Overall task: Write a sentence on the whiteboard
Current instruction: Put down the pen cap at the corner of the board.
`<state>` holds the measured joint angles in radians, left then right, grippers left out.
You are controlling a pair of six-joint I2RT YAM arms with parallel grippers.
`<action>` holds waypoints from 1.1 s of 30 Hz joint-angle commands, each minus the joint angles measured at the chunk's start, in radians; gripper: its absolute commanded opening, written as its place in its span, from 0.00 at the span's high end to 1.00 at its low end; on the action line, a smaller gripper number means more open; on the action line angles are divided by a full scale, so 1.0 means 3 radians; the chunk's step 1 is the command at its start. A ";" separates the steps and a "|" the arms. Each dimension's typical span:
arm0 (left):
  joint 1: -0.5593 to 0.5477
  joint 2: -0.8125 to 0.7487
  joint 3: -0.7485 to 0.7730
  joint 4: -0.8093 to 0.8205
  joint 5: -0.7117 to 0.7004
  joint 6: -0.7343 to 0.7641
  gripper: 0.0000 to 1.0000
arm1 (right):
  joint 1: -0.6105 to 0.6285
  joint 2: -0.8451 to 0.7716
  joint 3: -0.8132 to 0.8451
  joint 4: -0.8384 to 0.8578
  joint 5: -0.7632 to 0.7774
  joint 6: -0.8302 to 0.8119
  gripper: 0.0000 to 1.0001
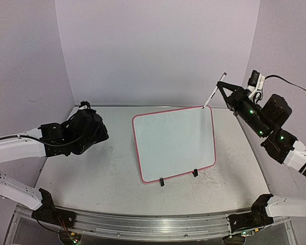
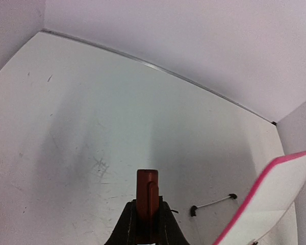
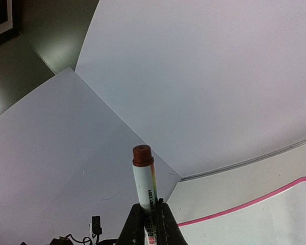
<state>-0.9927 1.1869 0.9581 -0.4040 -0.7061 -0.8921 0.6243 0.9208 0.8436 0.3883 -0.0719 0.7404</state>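
Observation:
The whiteboard (image 1: 173,143), white with a pink-red rim, stands propped on two black clip feet in the middle of the table. Its face is blank and no sentence shows on it. My right gripper (image 1: 220,88) is shut on a white marker (image 1: 210,98), whose tip points down at the board's far right corner. In the right wrist view the marker (image 3: 145,184) rises from my gripper (image 3: 152,214), red-brown end up, with the board's rim (image 3: 245,205) below. My left gripper (image 1: 104,133) hovers left of the board, shut on a red-brown cap (image 2: 147,189).
The scuffed white table (image 1: 92,178) is closed in by grey walls on three sides. The board's clip feet (image 1: 161,182) stand near its front edge. One wire foot (image 2: 211,204) shows in the left wrist view beside the board's edge (image 2: 275,204).

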 commanded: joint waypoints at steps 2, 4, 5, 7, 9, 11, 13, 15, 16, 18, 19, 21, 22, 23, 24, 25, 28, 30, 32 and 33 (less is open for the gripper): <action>0.0142 0.0326 -0.0308 -0.0247 -0.0020 -0.0573 1.00 | 0.0008 -0.0098 0.0087 0.0013 0.0017 -0.0116 1.00; 0.0154 0.0565 -0.0264 -0.0212 0.0025 -0.0555 1.00 | 0.0006 -0.0088 0.0093 0.0002 0.0016 -0.0133 1.00; 0.0154 0.0701 -0.0222 -0.0202 0.0035 -0.0536 1.00 | 0.0006 -0.0077 0.0097 0.0000 0.0011 -0.0136 1.00; 0.0162 0.0935 -0.0142 -0.0183 0.0017 -0.0536 1.00 | 0.0008 -0.0051 0.0105 -0.0001 -0.0003 -0.0136 1.00; 0.0185 0.1212 -0.0095 -0.0134 0.0049 -0.0563 1.00 | 0.0007 -0.0026 0.0111 -0.0001 -0.0028 -0.0130 1.00; 0.0204 0.1387 -0.0114 0.0062 0.0123 -0.0526 1.00 | 0.0008 -0.0022 0.0109 0.0003 -0.0034 -0.0119 1.00; 0.0220 0.1568 -0.0181 0.0375 0.0268 -0.0397 1.00 | 0.0007 -0.0038 0.0096 0.0003 -0.0036 -0.0107 1.00; 0.0226 0.1733 -0.0209 0.0554 0.0323 -0.0341 1.00 | 0.0008 -0.0063 0.0080 0.0002 -0.0036 -0.0105 1.00; 0.0225 0.1815 -0.0210 0.0611 0.0327 -0.0336 1.00 | 0.0010 -0.0076 0.0073 0.0000 -0.0036 -0.0105 1.00; 0.0226 0.1968 -0.0208 0.0661 0.0315 -0.0341 1.00 | 0.0008 -0.0107 0.0060 -0.0005 -0.0031 -0.0108 1.00; 0.0225 0.2028 -0.0218 0.0689 0.0313 -0.0354 1.00 | 0.0010 -0.0125 0.0053 -0.0011 -0.0028 -0.0111 1.00; 0.0222 0.2118 -0.0267 0.0763 0.0303 -0.0378 0.99 | 0.0009 -0.0145 0.0034 -0.0026 -0.0019 -0.0106 1.00; 0.0219 0.2154 -0.0296 0.0797 0.0297 -0.0393 0.98 | 0.0010 -0.0152 0.0020 -0.0031 -0.0022 -0.0099 1.00; 0.0220 0.2178 -0.0330 0.0827 0.0284 -0.0418 0.97 | 0.0010 -0.0154 0.0005 -0.0031 -0.0024 -0.0088 1.00; 0.0221 0.2197 -0.0366 0.0858 0.0274 -0.0443 0.96 | 0.0009 -0.0153 -0.0008 -0.0031 -0.0025 -0.0077 1.00; 0.0221 0.2204 -0.0399 0.0884 0.0273 -0.0460 0.94 | 0.0006 -0.0148 -0.0014 -0.0031 -0.0027 -0.0071 1.00; 0.0217 0.2205 -0.0447 0.0917 0.0273 -0.0469 0.88 | 0.0008 -0.0127 -0.0015 -0.0031 -0.0040 -0.0062 1.00; 0.0218 0.2194 -0.0459 0.0915 0.0278 -0.0455 0.83 | 0.0010 -0.0111 -0.0003 -0.0031 -0.0041 -0.0067 1.00; 0.0220 0.2188 -0.0461 0.0912 0.0292 -0.0422 0.80 | 0.0007 -0.0090 0.0014 -0.0032 -0.0049 -0.0074 1.00; 0.0221 0.2177 -0.0465 0.0909 0.0298 -0.0411 0.79 | 0.0006 -0.0078 0.0024 -0.0032 -0.0056 -0.0075 1.00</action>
<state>-0.9352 1.8267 0.8441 -0.1398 -0.6485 -1.0226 0.6243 0.8891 0.8373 0.3608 -0.0735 0.7219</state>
